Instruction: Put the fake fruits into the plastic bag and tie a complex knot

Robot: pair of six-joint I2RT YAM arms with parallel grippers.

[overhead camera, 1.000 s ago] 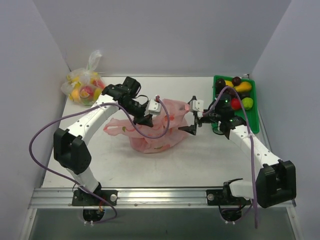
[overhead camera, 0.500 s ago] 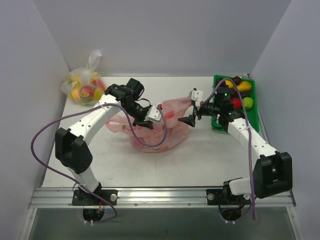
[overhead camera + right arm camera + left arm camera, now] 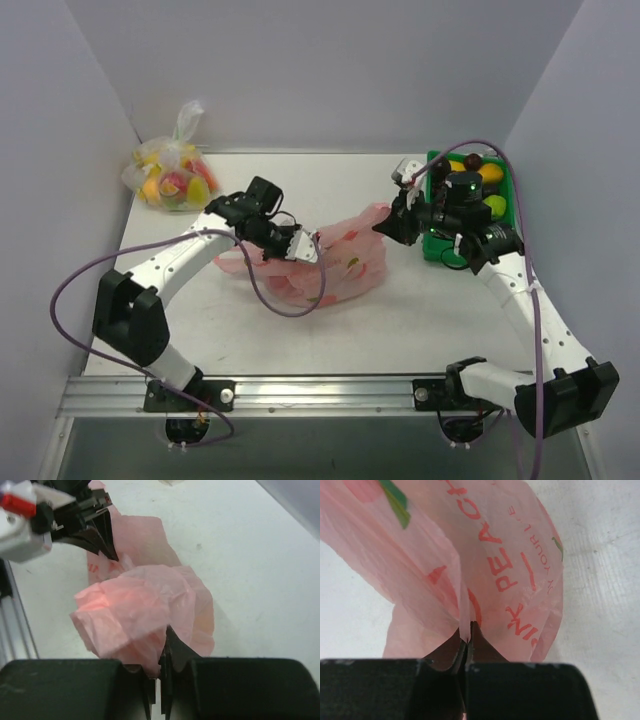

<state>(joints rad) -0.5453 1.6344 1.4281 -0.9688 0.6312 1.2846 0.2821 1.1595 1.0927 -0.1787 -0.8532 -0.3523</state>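
Observation:
The pink plastic bag (image 3: 335,268) lies crumpled at the table's middle. My left gripper (image 3: 312,248) is shut on a thin fold of its rim (image 3: 465,630), and the printed bag (image 3: 515,555) hangs beyond the fingers. At the bag's far right corner, my right gripper (image 3: 386,226) is shut on a bunched wad of the pink plastic (image 3: 135,615). The left gripper (image 3: 95,527) also shows in the right wrist view. Fake fruits sit in the green tray (image 3: 436,250): a banana (image 3: 487,175), a green apple (image 3: 494,207) and dark grapes (image 3: 473,160). No knot is in view.
A clear bag of yellow-red fruit (image 3: 170,180) sits in the far left corner. The right arm's forearm covers part of the green tray. White walls close in the table on the left, back and right.
My right gripper moved back and right, and its open jaws shut on the bag's corner. The left gripper lowered a little, still holding the rim. The bag bunched up.

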